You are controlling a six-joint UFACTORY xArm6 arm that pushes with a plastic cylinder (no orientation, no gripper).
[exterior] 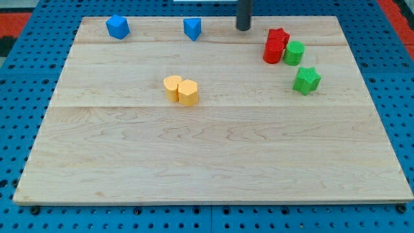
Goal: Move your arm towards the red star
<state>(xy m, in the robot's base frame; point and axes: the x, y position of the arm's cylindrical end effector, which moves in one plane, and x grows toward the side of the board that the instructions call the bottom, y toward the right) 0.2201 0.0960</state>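
Note:
The red star (280, 35) sits near the top right of the wooden board (213, 155). A red cylinder-like block (273, 51) touches its lower left side. My tip (243, 28) rests on the board at the view's top, a short way to the left of the red star and slightly above it, touching no block. A green cylinder (294, 53) stands right of the red cylinder, touching it. A green star (306, 80) lies below that.
A blue block (118, 26) sits at the top left and a blue triangular block (193, 28) left of my tip. Two yellow blocks (181, 90) touch each other left of centre. A blue pegboard (19, 97) surrounds the board.

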